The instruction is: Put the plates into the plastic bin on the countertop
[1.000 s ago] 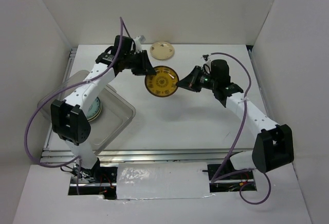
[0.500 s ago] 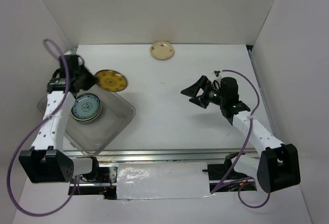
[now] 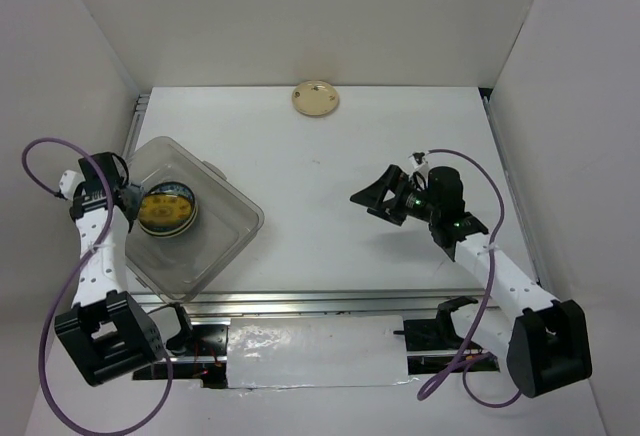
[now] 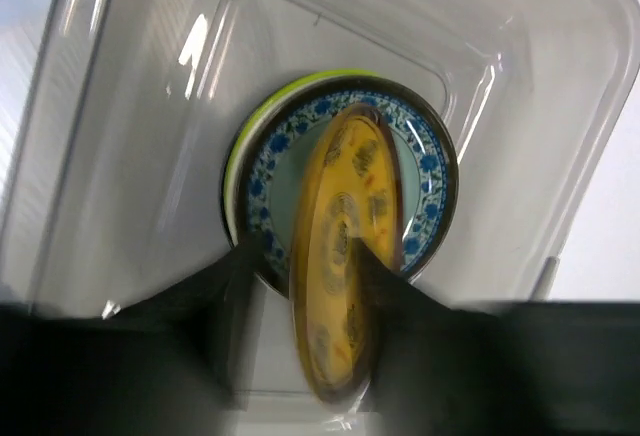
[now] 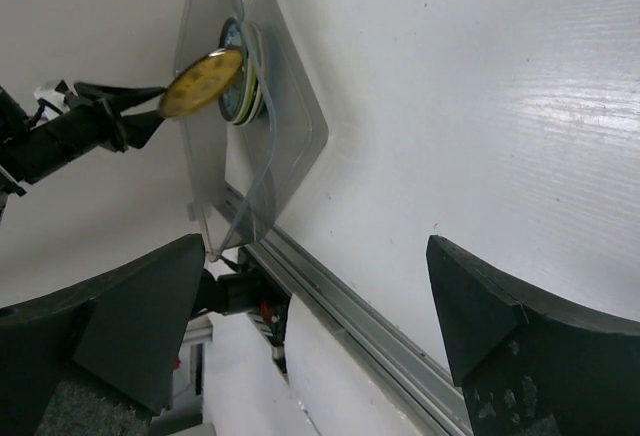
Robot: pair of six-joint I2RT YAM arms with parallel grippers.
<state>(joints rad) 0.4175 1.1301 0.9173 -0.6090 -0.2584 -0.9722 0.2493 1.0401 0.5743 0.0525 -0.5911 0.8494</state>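
White countertop (image 3: 330, 216): clear plastic bin (image 3: 225, 231) near left edge; cream plate (image 3: 315, 98) alone at far edge

Bright, even light. Glare shines on the clear square plastic bin (image 4: 190, 51); the round mustard-yellow patterned plate (image 4: 345, 256) looks blurry.

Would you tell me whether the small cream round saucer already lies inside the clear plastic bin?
No, the cream saucer lies on the white countertop, far from the bin.
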